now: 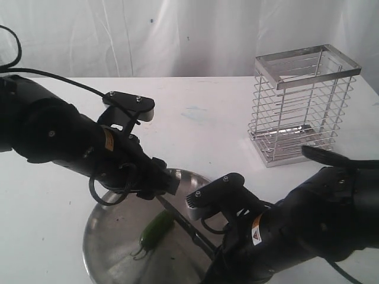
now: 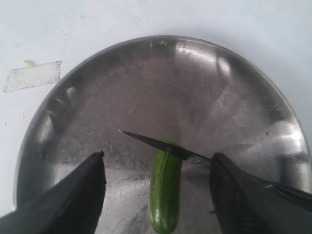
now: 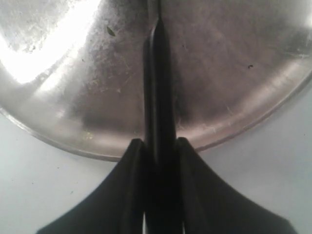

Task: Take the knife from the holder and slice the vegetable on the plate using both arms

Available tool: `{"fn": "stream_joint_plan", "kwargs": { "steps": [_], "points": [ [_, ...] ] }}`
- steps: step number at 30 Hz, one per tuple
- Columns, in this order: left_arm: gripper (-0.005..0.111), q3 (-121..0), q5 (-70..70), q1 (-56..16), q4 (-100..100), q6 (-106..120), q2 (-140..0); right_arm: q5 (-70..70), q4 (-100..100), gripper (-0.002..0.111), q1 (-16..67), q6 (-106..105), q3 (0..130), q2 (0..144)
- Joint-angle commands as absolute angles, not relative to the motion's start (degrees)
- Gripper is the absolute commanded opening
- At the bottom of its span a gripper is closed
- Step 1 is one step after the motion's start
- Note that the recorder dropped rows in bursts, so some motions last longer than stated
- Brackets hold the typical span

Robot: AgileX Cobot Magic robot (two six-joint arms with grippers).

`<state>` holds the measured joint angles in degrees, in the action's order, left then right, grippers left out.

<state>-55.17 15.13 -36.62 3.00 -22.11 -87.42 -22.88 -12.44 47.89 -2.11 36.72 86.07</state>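
The glossy green vegetable (image 2: 165,195) lies on the steel plate (image 2: 234,83), near its middle in the exterior view. My left gripper (image 2: 157,156) is open just above the plate, one finger on each side of the vegetable, touching neither side. The knife (image 1: 186,228) has its black handle (image 3: 158,97) clamped in my right gripper (image 3: 158,144), which hovers at the plate's near edge. Its dark pointed blade (image 2: 161,145) lies across the vegetable's end farthest from the left wrist camera. The wire holder (image 1: 302,106) stands at the back right with nothing visible inside it.
A strip of pale tape (image 2: 31,76) sticks to the white table beside the plate. Both bulky black arms (image 1: 53,133) crowd over the plate from left and right. A white curtain (image 1: 177,35) closes the back.
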Motion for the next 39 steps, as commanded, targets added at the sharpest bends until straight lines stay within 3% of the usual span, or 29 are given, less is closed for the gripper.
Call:
{"fn": "stream_joint_plan", "kwargs": {
  "steps": [1,39],
  "points": [
    [0.065,-54.8,14.6,-36.7,3.1,-22.5,-87.5,-21.1,-12.7,0.000,47.9,-2.9,36.6,86.4],
    [0.065,-54.8,13.3,-36.7,3.7,-22.3,-89.9,-19.2,-13.3,0.000,47.9,-3.4,36.9,89.4]
  ]
}}
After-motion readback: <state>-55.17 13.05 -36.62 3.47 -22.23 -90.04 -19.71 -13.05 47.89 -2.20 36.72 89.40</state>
